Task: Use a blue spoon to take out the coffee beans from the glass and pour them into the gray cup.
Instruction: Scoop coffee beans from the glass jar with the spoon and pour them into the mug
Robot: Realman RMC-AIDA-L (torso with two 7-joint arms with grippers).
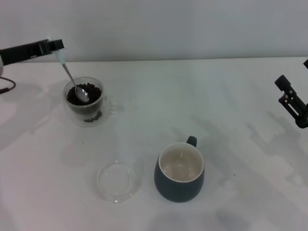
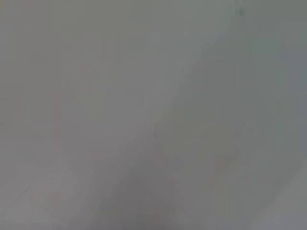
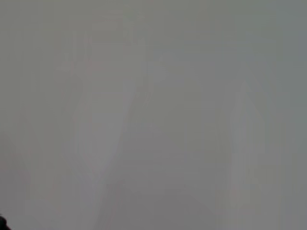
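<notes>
— One arm works? Where's the spoon (image 1: 72, 79)?
— Left gripper (image 1: 58, 47), upper left, pinches its handle; bowl slants down-right into the glass (image 1: 85, 102) among beans (image 1: 88, 89).
— Cup (image 1: 179, 172)?
— Lower centre. Right gripper (image 1: 292, 101) idle, right edge; fingers unclear.

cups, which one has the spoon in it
The glass at far left: the left pincer holds the spoon with its bowl in the beans. The gray cup holds nothing.

A bare test or laboratory setting is indicated rather than a home. A plain white table (image 1: 207, 96) is seen against a blank pale wall (image 1: 183, 29), with no furnishings. Only staged items are laid out: a glass (image 1: 85, 102), a gray cup (image 1: 180, 172), a clear saucer (image 1: 117, 181).
</notes>
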